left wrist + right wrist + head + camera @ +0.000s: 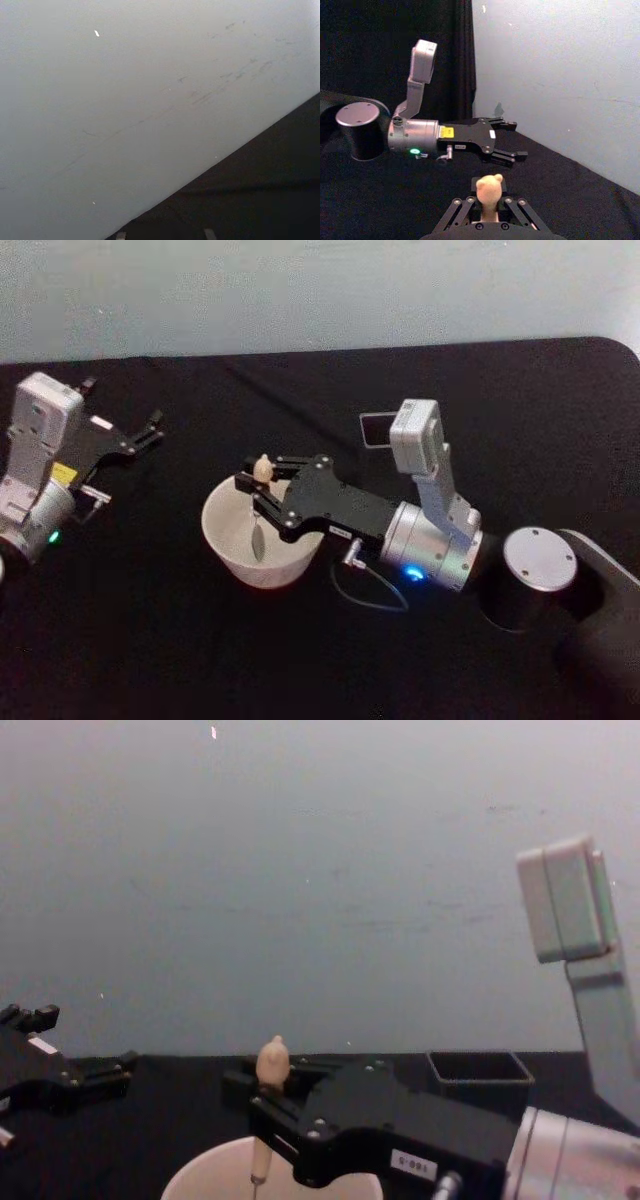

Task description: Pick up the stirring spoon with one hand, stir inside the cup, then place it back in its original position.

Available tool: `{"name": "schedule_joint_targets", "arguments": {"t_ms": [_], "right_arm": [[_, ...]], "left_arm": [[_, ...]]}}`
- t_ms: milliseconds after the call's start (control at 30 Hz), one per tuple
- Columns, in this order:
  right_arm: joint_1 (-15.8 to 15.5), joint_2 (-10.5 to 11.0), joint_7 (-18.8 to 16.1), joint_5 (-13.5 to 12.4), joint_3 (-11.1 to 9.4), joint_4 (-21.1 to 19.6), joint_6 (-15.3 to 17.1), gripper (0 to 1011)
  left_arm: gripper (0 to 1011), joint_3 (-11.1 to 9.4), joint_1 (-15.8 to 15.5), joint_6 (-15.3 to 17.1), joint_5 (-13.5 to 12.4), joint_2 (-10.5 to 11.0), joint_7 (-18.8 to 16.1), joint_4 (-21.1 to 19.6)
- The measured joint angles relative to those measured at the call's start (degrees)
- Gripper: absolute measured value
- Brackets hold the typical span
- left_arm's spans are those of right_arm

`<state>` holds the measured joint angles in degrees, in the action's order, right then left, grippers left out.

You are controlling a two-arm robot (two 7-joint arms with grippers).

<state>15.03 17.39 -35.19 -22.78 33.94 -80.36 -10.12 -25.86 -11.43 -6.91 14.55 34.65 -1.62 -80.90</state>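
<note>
My right gripper [264, 480] is shut on the stirring spoon [263, 469], holding it upright over the cup [222, 540]. The spoon's beige knobbed tip [272, 1064] stands above the fingers. Its thin shaft runs down into the pale round cup [195, 1178], and the small bowl [257, 538] hangs inside, near the cup's middle. In the right wrist view the knob [489, 189] rises between my right gripper's [489, 214] linkages. The dark grey square holder [366, 430] stands behind the right wrist, also in the chest view [480, 1072]. My left gripper [150, 430] is parked open at the far left.
A black cloth covers the table [150, 640], with a pale wall [125, 100] behind it. A loose cable loop [370, 595] lies by the right wrist. My left gripper [512, 141] shows with its fingers apart, well clear of the cup. Free room lies in front of the cup.
</note>
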Motion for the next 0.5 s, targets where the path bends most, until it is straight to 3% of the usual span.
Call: {"name": "schedule_joint_targets", "arguments": {"t_ms": [500], "right_arm": [[1.04, -0.95, 2.01, 1.05, -1.54, 2.42, -0.31, 161]], "left_arm": [[1001, 0.00, 0.00, 0.00, 0.00, 0.00, 0.00, 0.00]]}}
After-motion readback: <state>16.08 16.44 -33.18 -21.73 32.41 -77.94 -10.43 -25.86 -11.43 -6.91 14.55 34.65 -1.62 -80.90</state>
